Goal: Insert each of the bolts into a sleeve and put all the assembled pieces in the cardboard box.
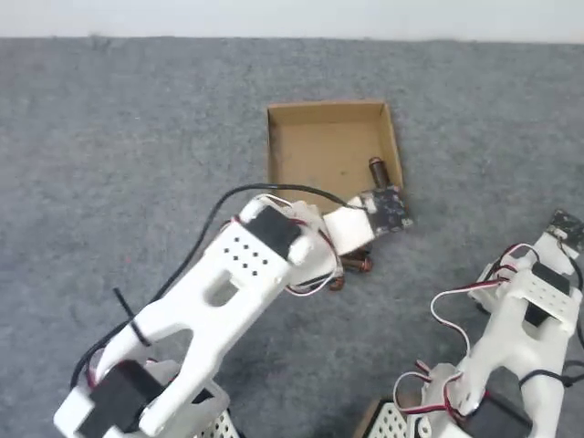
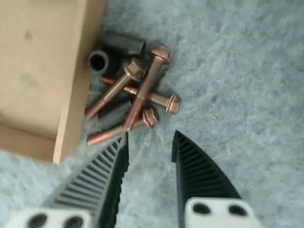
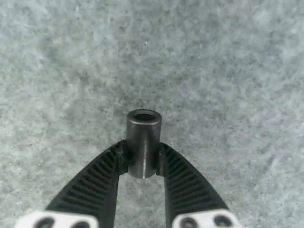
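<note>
Copper bolts [image 2: 137,102] heaped over dark sleeves [image 2: 98,61] beside the cardboard box [image 2: 76,95] (tan); one sleeve [image 3: 143,128] upright in the right gripper [image 3: 142,151].

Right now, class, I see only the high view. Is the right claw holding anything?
Observer: Yes. The right claw is shut on a sleeve, whose open end faces the wrist camera.
Operator: And the left claw?
Observer: The left claw is open and empty, just short of the pile.
Operator: How many loose bolts are there?
Observer: Four bolts lie crossed beside the box wall.
</note>
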`<action>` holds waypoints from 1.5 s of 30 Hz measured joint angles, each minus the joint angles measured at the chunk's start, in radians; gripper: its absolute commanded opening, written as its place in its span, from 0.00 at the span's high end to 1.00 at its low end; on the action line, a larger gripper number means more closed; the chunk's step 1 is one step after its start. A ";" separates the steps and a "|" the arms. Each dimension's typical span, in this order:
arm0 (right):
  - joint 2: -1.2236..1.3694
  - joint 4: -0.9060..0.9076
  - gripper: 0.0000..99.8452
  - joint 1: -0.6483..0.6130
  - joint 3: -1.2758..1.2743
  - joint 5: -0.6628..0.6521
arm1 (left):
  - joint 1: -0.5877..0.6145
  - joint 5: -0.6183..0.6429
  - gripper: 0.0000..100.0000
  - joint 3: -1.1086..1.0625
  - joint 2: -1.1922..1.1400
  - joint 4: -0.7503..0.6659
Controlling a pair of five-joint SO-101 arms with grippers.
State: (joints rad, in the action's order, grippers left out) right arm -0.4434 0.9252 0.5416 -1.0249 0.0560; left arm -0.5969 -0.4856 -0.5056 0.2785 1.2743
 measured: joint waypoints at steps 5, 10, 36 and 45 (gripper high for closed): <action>0.000 0.000 0.99 -0.008 0.000 0.000 | -0.054 -0.054 0.86 0.000 -0.107 -0.072; 0.000 0.000 0.99 -0.008 0.000 0.000 | -0.078 -0.054 0.86 0.020 -0.226 -0.141; 0.000 0.000 0.99 -0.008 0.000 0.000 | -0.094 -0.086 0.86 0.348 -0.694 -0.141; 0.000 0.000 0.99 -0.008 0.000 0.000 | -0.092 -0.086 0.86 0.353 -0.583 -0.089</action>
State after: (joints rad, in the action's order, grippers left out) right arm -0.4434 0.9252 0.5340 -1.0249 0.0560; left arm -0.6889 -0.5715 -0.1527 -0.3046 1.1853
